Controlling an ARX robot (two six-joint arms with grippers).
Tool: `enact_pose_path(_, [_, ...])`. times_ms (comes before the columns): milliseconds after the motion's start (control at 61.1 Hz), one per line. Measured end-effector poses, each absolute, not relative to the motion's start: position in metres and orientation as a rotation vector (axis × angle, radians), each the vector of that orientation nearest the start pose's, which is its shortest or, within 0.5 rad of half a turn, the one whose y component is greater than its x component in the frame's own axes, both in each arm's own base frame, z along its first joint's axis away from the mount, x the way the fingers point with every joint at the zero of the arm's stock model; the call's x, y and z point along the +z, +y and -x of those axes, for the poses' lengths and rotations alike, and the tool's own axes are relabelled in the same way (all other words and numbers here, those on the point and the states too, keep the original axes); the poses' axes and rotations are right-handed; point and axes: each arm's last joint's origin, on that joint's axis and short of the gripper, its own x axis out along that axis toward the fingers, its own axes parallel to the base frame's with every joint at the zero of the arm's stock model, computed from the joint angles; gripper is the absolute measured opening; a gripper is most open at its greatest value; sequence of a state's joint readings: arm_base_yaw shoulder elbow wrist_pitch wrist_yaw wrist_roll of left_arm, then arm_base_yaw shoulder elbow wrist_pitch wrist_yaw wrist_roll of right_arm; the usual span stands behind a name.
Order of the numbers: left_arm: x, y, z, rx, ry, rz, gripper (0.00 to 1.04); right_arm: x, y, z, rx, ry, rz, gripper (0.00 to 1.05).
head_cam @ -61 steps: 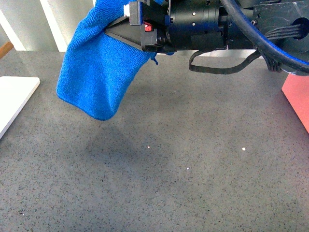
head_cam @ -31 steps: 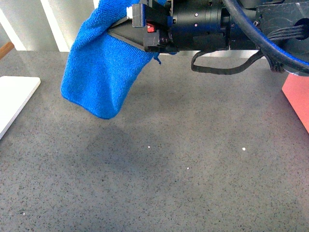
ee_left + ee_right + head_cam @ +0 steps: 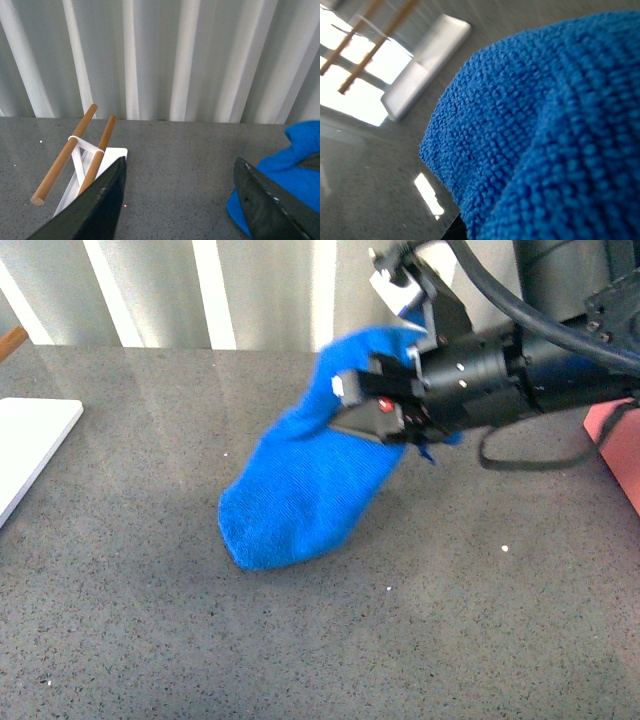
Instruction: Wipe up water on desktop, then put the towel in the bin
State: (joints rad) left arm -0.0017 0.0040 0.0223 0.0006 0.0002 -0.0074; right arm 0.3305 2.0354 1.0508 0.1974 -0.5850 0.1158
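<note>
My right arm comes in from the right side, black cable looping off the wrist. The right end effector [image 3: 345,408] points leftward, tipped slightly down, its fingers [image 3: 362,426] clamped tight on the towel [image 3: 290,500]. Over on my left, the left end effector [image 3: 180,161] holds nothing, its two dark fingers spread wide apart.
</note>
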Motion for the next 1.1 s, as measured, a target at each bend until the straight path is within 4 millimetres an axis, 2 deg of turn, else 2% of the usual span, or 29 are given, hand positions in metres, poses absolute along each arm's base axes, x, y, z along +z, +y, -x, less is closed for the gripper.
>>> enact_pose_path(196, [0.171,0.000,-0.097,-0.002,-0.019,0.006,1.00,0.079,0.097,-0.355,0.618,1.126,-0.090,0.06])
enact_pose_path(311, [0.171,0.000,-0.097,-0.002,-0.019,0.005,0.98,0.065,0.088,-0.367,0.576,1.178,-0.045,0.06])
enact_pose_path(474, [0.171,0.000,-0.097,-0.002,-0.019,0.005,0.98,0.046,0.088,-0.396,0.498,1.228,0.014,0.06])
enact_pose_path(621, [0.171,0.000,-0.097,-0.002,-0.019,0.005,0.98,0.035,0.105,-0.419,0.468,1.235,0.081,0.06])
enact_pose_path(916, [0.171,0.000,-0.097,-0.002,-0.019,0.005,0.98,0.035,0.151,-0.468,0.412,1.160,0.231,0.06])
enact_pose_path(1096, [0.171,0.000,-0.097,-0.002,-0.019,0.005,0.98,0.039,0.177,-0.483,0.437,1.091,0.291,0.06])
